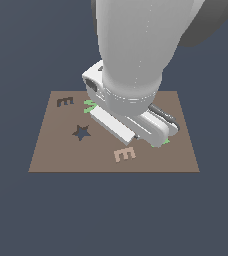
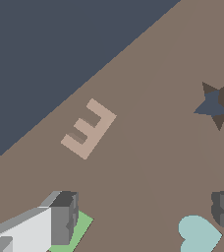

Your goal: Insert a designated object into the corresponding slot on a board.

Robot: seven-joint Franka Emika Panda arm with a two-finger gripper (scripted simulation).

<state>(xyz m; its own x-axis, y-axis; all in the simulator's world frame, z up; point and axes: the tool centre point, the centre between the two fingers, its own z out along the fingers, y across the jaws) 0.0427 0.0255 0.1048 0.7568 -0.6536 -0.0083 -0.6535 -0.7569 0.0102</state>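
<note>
- Large flat brown rectangular board (image 1: 51, 157) lies on the dark floor.
- White arm's gripper (image 2: 143, 216) hangs over the board, fingers (image 2: 64, 216) spread wide, holding nothing.
- Dark star-shaped cutout (image 1: 81, 132) sits between recess and block.
- Small tan E-shaped block (image 1: 124, 154) lies near the board's front edge.
- Dark brown E-shaped recess (image 1: 65, 101) is well apart, at the far corner on the exterior view's left.
</note>
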